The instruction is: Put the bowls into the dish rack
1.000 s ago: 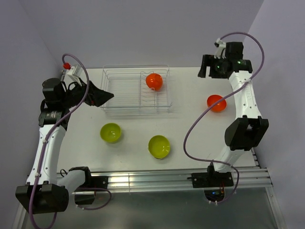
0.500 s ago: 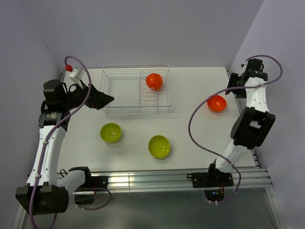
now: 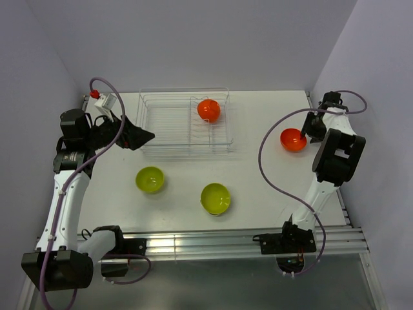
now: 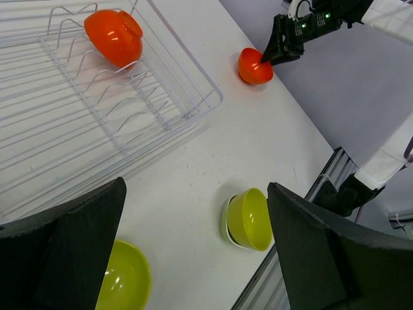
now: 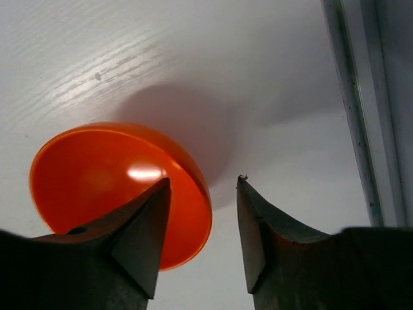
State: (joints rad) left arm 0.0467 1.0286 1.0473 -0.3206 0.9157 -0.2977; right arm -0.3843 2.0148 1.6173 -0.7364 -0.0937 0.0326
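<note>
The wire dish rack (image 3: 184,123) stands at the table's back left, with one orange bowl (image 3: 208,110) on its side among the prongs, also in the left wrist view (image 4: 114,36). A second orange bowl (image 3: 292,139) sits at the right. My right gripper (image 3: 305,132) is open with its jaws straddling that bowl's right rim (image 5: 193,200), one finger inside the bowl, one outside. Two lime-green bowls (image 3: 150,179) (image 3: 215,198) sit on the table in front of the rack. My left gripper (image 3: 145,135) is open and empty, hovering at the rack's left end.
The table's right edge and a metal rail (image 5: 361,110) run close beside the right gripper. The purple wall stands just behind the right arm. The right lime-green bowl (image 4: 250,219) looks like two nested bowls. The aluminium rail (image 3: 193,242) lines the table's front.
My right arm has swung from the back of the table to the right and down, ending with its open jaws over the right orange bowl's rim. The left arm has barely moved.
</note>
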